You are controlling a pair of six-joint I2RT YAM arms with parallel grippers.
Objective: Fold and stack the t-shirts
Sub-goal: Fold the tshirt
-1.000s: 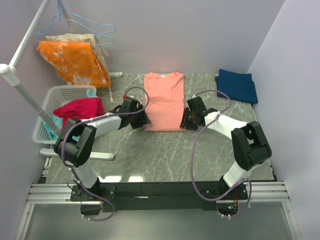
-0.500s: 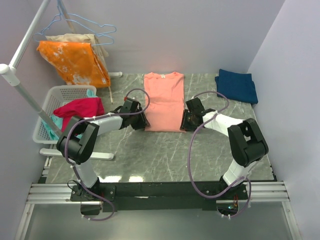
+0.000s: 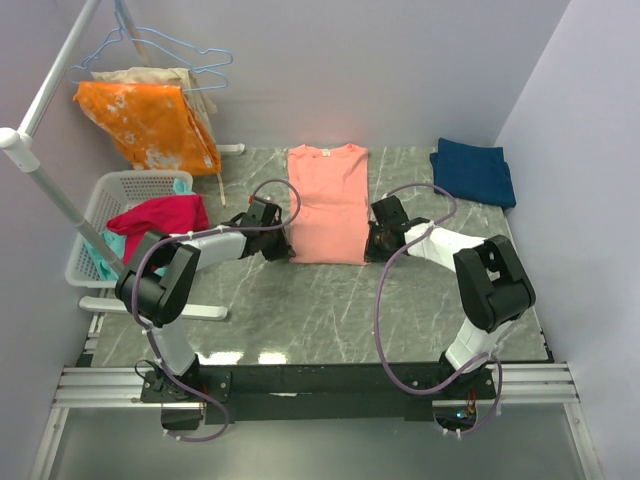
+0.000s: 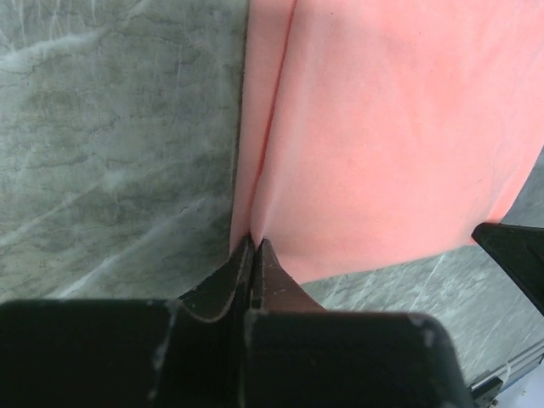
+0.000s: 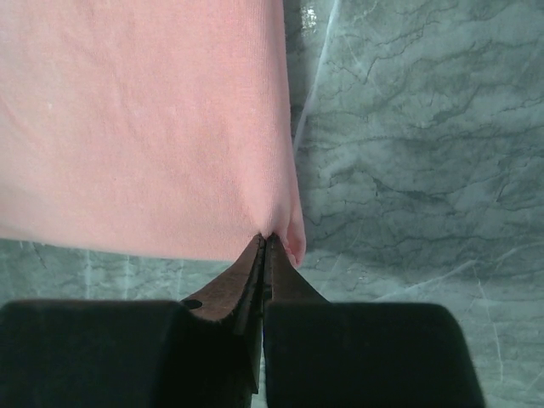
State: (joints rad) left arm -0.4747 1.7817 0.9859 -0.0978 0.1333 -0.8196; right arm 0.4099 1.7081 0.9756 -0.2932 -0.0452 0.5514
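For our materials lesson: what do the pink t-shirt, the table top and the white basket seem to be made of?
The pink t-shirt: soft matte knit, likely cotton; it puckers where pinched.
The table top: grey veined stone look, slightly glossy with reflections; could be laminate.
The white basket: probably moulded plastic, given its regular lattice walls.

The pink t-shirt (image 3: 327, 200) is plain salmon, the navy t-shirt (image 3: 474, 170) dark blue, the table (image 3: 300, 300) grey-green, pale-veined.
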